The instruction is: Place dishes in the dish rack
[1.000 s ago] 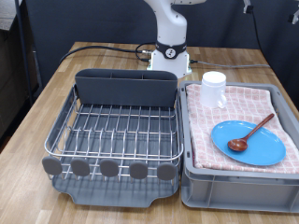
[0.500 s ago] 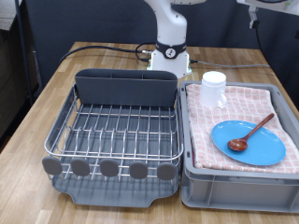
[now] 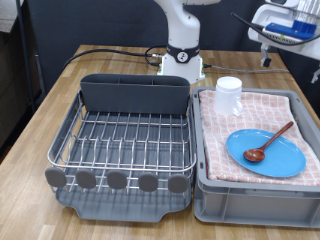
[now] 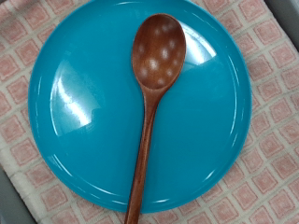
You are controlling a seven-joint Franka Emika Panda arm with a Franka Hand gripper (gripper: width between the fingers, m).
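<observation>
The light-blue plate [image 3: 270, 160] lies on the pink checked cloth in the grey tub, at the exterior view's right. The reddish-brown wooden spoon [image 3: 270, 142] rests across the plate, its bowl on the plate and its handle running over the rim. The white cup [image 3: 230, 96] stands at the tub's far corner. The dish rack [image 3: 120, 140] holds no dishes. My gripper [image 3: 285, 32] hangs high at the exterior view's top right, above the tub; its fingers show. The wrist view looks straight down on the plate [image 4: 65, 103] and spoon [image 4: 154, 65].
The grey tub [image 3: 250, 195] with the pink checked cloth [image 3: 260, 105] stands right beside the rack. The rack's tall utensil box [image 3: 135, 95] is at its far side. The robot base [image 3: 182, 55] and a black cable [image 3: 100, 52] lie behind on the wooden table.
The hand has come into the exterior view from the top right, lower and further in than half a second ago. The dishes have not moved.
</observation>
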